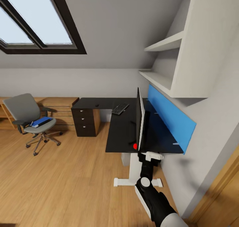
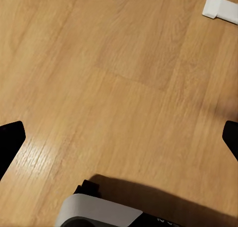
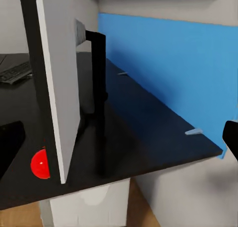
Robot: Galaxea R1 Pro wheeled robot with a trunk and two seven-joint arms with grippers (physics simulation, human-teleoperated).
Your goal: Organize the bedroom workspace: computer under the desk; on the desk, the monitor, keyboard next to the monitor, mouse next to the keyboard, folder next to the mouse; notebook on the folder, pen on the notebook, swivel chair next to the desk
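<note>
blk forearm, white wrist joint, blk fingertips

The monitor stands edge-on on the desk, the keyboard beyond it.

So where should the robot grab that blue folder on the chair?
Probably by the folder's front edge, the side facing away from the tall back of the swivel chair. It lies flat on the seat between the armrests, so coming from the open front and slightly above looks easiest.
</note>
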